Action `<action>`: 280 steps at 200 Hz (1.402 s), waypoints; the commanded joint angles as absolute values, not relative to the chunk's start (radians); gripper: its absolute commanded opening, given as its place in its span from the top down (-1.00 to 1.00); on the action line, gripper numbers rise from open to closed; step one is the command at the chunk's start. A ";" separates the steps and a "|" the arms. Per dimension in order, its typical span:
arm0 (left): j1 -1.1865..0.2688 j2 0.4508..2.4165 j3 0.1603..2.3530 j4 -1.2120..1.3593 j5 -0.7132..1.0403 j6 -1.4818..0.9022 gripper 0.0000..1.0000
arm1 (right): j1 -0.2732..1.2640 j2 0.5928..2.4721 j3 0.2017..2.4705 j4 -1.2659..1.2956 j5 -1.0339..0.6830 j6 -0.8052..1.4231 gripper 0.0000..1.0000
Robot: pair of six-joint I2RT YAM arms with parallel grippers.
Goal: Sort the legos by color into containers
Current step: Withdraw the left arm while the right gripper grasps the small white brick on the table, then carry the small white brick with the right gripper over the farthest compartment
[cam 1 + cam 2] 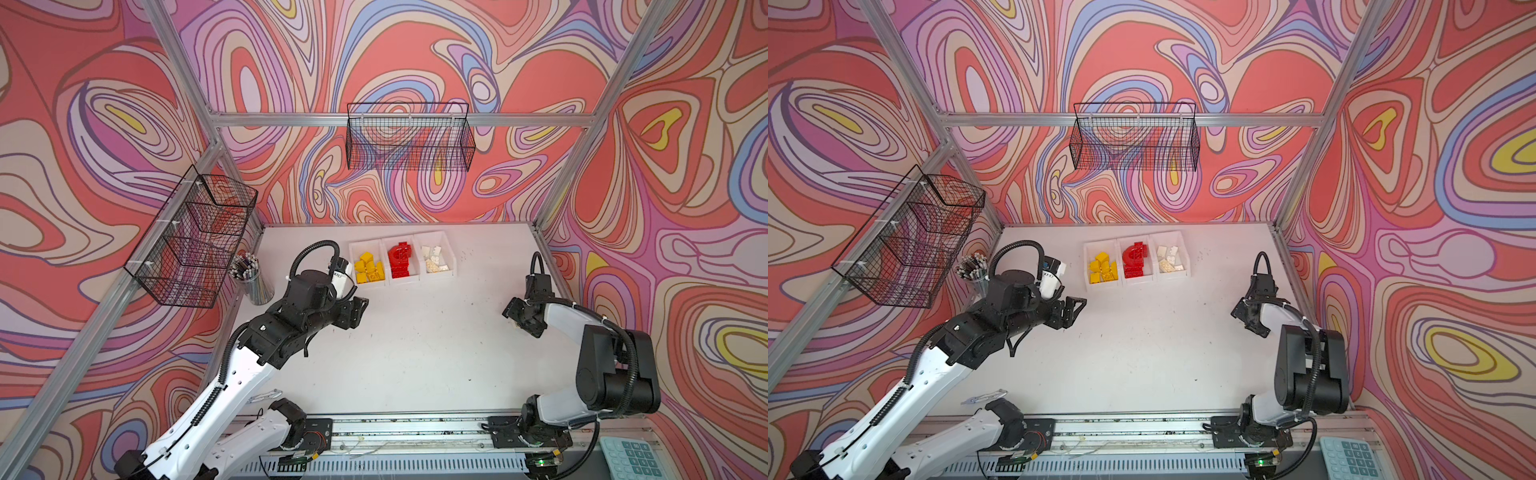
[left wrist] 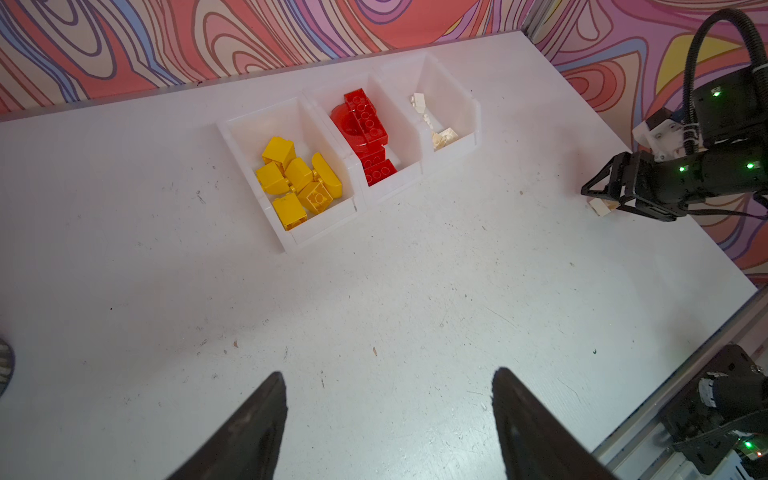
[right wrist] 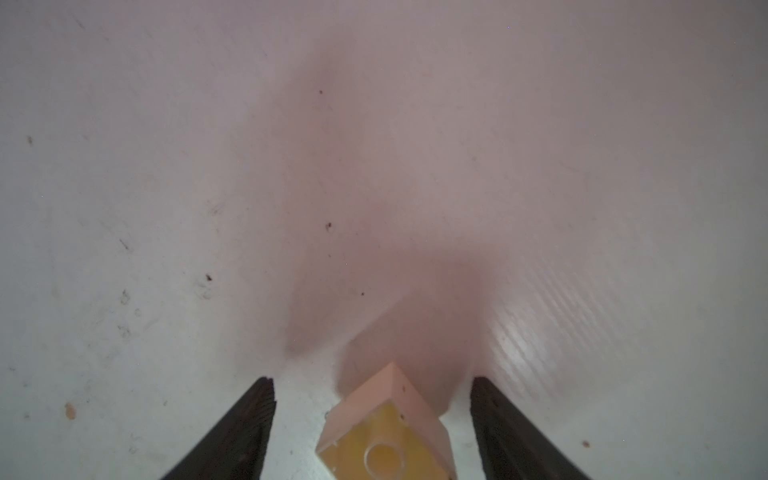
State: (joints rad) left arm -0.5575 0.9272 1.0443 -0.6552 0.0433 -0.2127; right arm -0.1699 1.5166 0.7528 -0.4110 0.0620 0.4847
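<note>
The left arm [image 1: 232,374] stretches from the near left corner, forward and inward, its wrist high over the bench [image 1: 415,353]. The left end effector [image 2: 388,376] is released, fingers spread wide over bare surface with nothing between them. It stops short of the row of three bins [image 2: 320,226] at the far middle of the bench, nearest the leftmost one. That bin holds the yellow bricks [image 2: 297,183], the middle one the red bricks [image 2: 368,124] with the arch piece among them, and the rightmost the white bricks [image 2: 442,139]. The right arm [image 1: 561,316] is folded by the right edge, elbow raised and wrist bent down toward the bench, well apart from the bins. The right end effector [image 3: 372,379] is also released and low over the bench. A single white brick [image 3: 386,419] lies on its side between the two fingers, hollow underside toward the wrist camera, with a clear gap to each finger.
</note>
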 commanded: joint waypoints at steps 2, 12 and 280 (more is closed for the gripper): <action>-0.563 0.927 1.030 -0.653 0.032 -0.198 -0.54 | -0.173 1.537 0.735 -0.408 0.059 0.467 -0.44; -0.563 0.925 1.031 -0.652 0.032 -0.198 -0.55 | -0.172 1.541 0.733 -0.412 0.054 0.465 -0.39; -0.563 0.931 1.028 -0.655 0.007 -0.186 -0.54 | 0.060 1.553 0.898 -0.547 0.058 0.422 0.33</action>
State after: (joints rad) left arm -0.5583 0.9291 1.0416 -0.6552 0.0242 -0.2043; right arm 0.0437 1.5238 0.8753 -0.5270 0.0505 0.4271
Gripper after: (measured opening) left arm 0.771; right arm 0.345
